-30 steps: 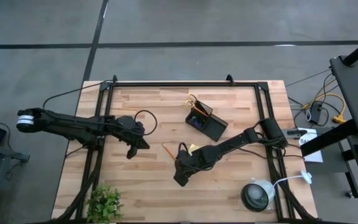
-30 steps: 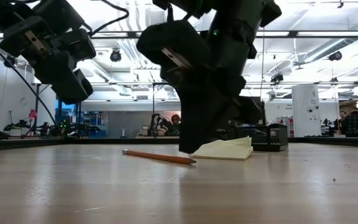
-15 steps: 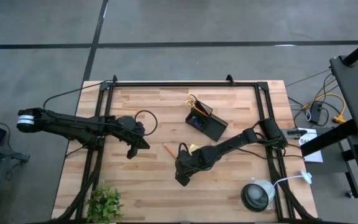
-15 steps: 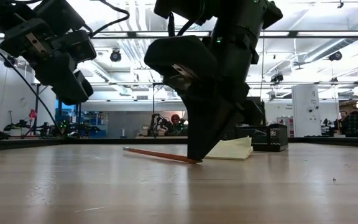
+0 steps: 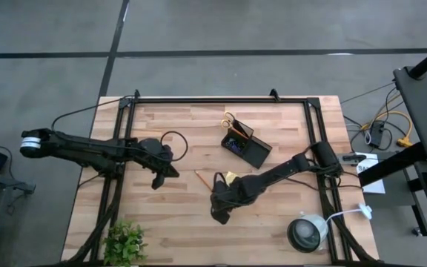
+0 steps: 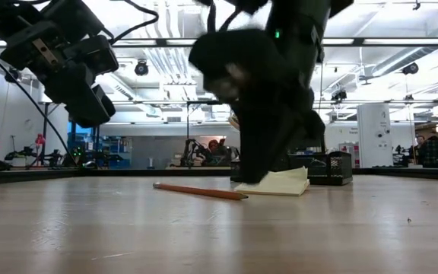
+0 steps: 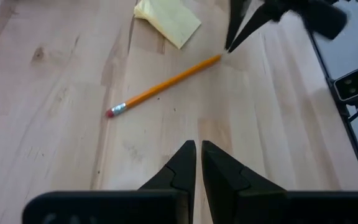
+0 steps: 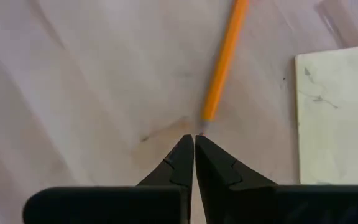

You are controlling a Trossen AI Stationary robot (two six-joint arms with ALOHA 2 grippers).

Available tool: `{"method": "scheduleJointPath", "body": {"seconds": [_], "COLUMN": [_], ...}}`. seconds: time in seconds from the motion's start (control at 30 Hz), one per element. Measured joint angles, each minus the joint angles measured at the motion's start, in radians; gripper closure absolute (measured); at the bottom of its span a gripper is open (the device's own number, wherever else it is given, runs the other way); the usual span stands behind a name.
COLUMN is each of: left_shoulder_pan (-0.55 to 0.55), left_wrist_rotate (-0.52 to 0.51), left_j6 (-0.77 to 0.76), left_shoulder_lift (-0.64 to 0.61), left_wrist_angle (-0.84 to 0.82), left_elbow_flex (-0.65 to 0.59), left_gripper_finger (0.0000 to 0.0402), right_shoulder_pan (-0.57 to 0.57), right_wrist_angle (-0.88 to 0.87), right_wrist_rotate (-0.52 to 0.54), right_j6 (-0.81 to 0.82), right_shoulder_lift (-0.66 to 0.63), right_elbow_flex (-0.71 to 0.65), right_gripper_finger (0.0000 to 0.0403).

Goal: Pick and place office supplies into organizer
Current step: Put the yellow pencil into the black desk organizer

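An orange pencil (image 5: 201, 179) (image 7: 163, 84) lies flat on the wooden table. A yellow sticky-note pad (image 5: 230, 176) (image 8: 337, 115) lies just beyond it. My right gripper (image 8: 194, 138) (image 6: 253, 181) (image 5: 219, 204) is shut and points down at the table, right by the pencil's sharpened end. My left gripper (image 7: 199, 144) (image 5: 155, 184) is shut too. It hovers above the table to the left of the pencil. The black organizer (image 5: 247, 146) stands farther back, and the yellow-handled scissors (image 5: 230, 121) stick up from its cup section. My right gripper has its shut fingertips beside the pencil's sharpened end (image 8: 204, 122), coming from above and pointing down. I cannot tell whether they touch it. The pencil rests flat on the table.
A round grey-white lamp (image 5: 306, 232) sits at the near right corner and a green plant (image 5: 124, 241) at the near left corner. Bare wood lies between the two arms and along the near edge. In the low view people show in the room behind.
My right gripper has stayed low at the pencil's tip and shifted a little toward the table's right. It is blurred in the low view now. The left arm has kept still.
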Motion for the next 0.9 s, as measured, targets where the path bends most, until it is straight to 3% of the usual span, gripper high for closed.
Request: {"method": "scheduleJointPath", "body": {"seconds": [0.9], "left_shoulder_pan": [0.000], "left_wrist_rotate": [-0.010], "left_j6": [0.004], "left_shoulder_lift": [0.014], "left_wrist_angle": [0.012], "left_elbow_flex": [0.000], "left_gripper_finger": [0.0391], "right_shoulder_pan": [0.000], "right_wrist_angle": [0.020], "right_wrist_rotate": [0.009], "right_j6": [0.004], "right_shoulder_lift": [0.040], "right_elbow_flex": [0.001], "right_gripper_finger": [0.0394]}}
